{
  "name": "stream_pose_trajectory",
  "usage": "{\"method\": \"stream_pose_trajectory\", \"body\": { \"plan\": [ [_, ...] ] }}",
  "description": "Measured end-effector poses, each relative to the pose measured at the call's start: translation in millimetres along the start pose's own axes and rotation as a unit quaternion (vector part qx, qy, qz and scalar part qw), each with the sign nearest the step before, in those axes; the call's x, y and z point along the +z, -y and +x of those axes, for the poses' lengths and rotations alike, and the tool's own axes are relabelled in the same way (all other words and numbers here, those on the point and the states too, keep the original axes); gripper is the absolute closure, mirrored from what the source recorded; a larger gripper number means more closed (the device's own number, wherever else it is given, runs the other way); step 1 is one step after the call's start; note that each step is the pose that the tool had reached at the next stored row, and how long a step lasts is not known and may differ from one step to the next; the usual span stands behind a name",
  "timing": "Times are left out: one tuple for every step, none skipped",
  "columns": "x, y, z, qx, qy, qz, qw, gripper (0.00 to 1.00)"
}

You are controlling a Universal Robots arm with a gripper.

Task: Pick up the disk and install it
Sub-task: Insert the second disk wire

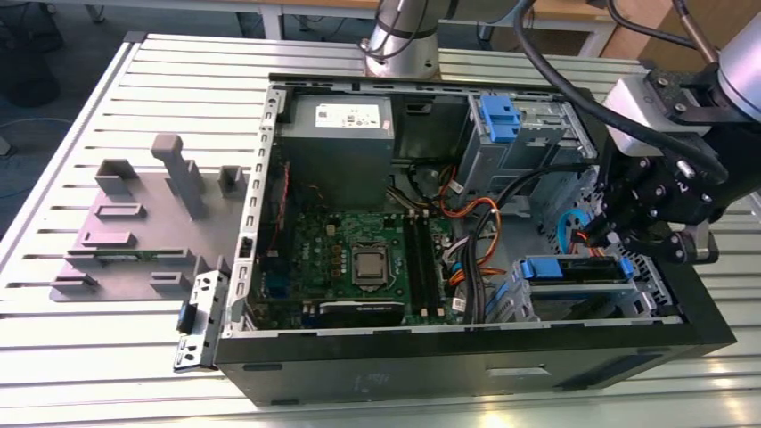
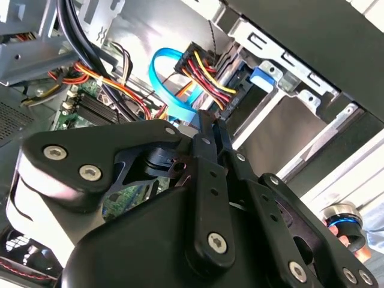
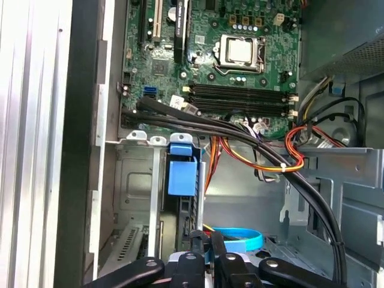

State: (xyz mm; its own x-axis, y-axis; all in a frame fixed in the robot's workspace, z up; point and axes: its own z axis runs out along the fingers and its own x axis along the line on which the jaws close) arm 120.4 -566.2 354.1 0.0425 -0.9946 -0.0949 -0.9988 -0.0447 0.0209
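- Blue-railed flat metal disk (image 1: 579, 269) sits in the grey metal drive cage (image 1: 523, 299) at the front corner of the open black computer case (image 1: 476, 366), on the exterior view's right; in the first wrist view its blue rail tab (image 3: 182, 174) shows in the cage slot.
- Black gripper (image 1: 642, 234) hovers just beside the cage; in both wrist views its fingers (image 2: 207, 144) are nearly closed, with a cable pinched between them.
- Judged progress: disk appears seated in its bay, released; whether it is fully latched cannot be told.
- Green motherboard (image 1: 356, 259) lies alongside.
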Motion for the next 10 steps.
{"method": "stream_pose_trajectory", "body": {
  "plan": [
    [0.3,-0.6,1.1,0.0,0.0,0.0,1.0,0.84],
    [0.8,-0.9,2.4,0.0,0.0,0.0,1.0,0.84],
    [1.5,-1.1,4.0,0.0,0.0,0.0,1.0,0.84],
    [2.3,-1.2,5.6,0.0,0.0,0.0,1.0,0.84],
    [3.3,-1.3,7.1,0.0,0.0,0.0,1.0,0.84],
    [4.4,-1.4,8.4,0.0,0.0,0.0,1.0,0.84],
    [5.5,-1.4,9.7,0.0,0.0,0.0,1.0,0.84],
    [6.7,-1.5,10.7,0.0,0.0,0.0,1.0,0.84],
    [7.8,-1.5,11.6,0.0,0.0001,0.0,1.0,0.84],
    [8.8,-1.5,12.4,0.0,0.0001,-0.0001,1.0,0.84]
  ]
}}
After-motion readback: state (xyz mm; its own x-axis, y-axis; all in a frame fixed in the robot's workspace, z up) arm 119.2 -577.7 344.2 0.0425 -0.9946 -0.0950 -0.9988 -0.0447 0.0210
